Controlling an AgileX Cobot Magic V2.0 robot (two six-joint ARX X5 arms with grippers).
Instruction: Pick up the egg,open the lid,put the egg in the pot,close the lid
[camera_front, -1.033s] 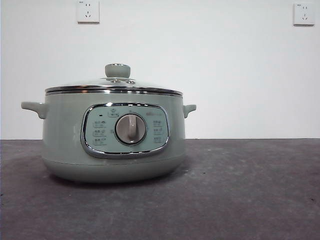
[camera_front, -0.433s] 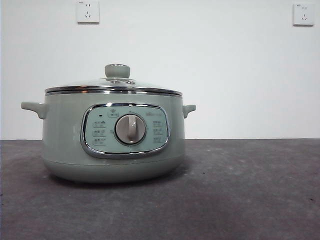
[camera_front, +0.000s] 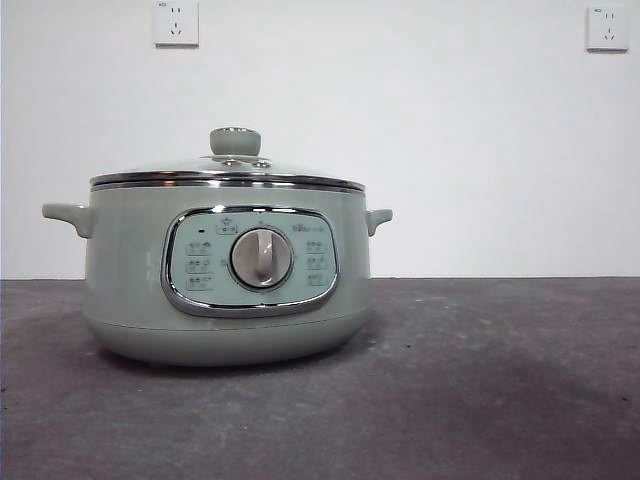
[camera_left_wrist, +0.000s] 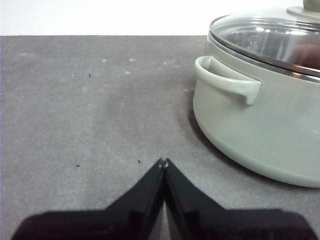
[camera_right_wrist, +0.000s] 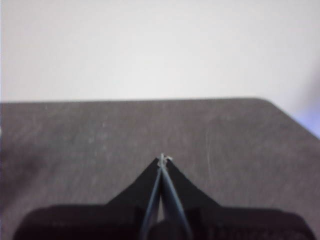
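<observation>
The sage-green pot (camera_front: 130, 260) stands left of centre on the dark table, control panel and silver dial facing the front view. The glass lid (camera_front: 300, 176) sits closed on it, with its green knob (camera_front: 235, 141) on top. In the left wrist view the pot (camera_left_wrist: 260, 125) and lid (camera_left_wrist: 270, 37) are close by, one side handle (camera_left_wrist: 225, 80) toward me. A reddish-brown shape (camera_left_wrist: 307, 55) shows through the glass; it looks like the egg. My left gripper (camera_left_wrist: 163, 161) is shut and empty, low over the table beside the pot. My right gripper (camera_right_wrist: 161, 159) is shut and empty over bare table.
Two wall sockets (camera_front: 176, 22) (camera_front: 607, 27) are on the white wall behind. The right wrist view shows the table's far edge (camera_right_wrist: 150, 100) and a rounded corner (camera_right_wrist: 280, 107).
</observation>
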